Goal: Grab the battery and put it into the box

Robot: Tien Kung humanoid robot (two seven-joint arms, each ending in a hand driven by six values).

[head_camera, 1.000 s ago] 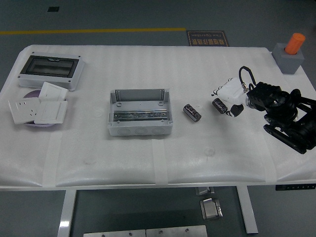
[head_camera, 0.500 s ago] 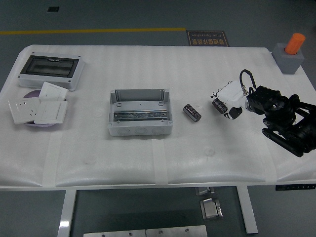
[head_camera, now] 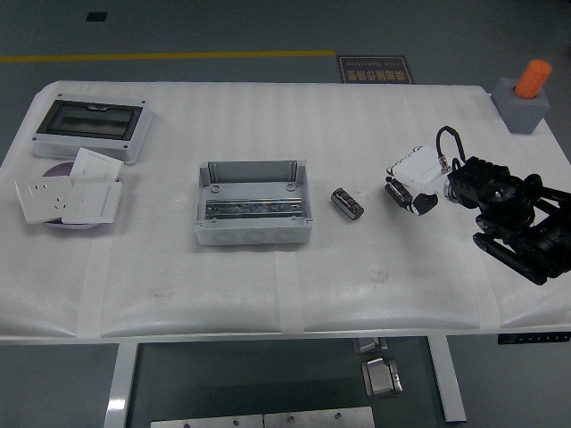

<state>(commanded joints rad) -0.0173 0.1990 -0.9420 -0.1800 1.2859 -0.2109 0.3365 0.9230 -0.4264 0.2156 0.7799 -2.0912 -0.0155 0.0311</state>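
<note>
A grey open box (head_camera: 252, 171) with a metal rail inside stands at the table's middle. A dark battery (head_camera: 347, 202) lies on the table to its right. A second dark battery (head_camera: 396, 193) lies further right, under my right hand (head_camera: 410, 185). The hand's white palm sits over this battery, with the fingers curled on one side and the thumb on the other, at table level. My left arm is out of view.
A closed box with a dark lid (head_camera: 89, 127) stands at the back left. White switch plates (head_camera: 67, 194) lie on a purple disc at the left. An orange cylinder in a grey block (head_camera: 526, 94) stands at the back right corner.
My right hand has tilted and closed around the right battery, and the wrist has stayed in about the same place. The battery has stayed in about the same spot.
</note>
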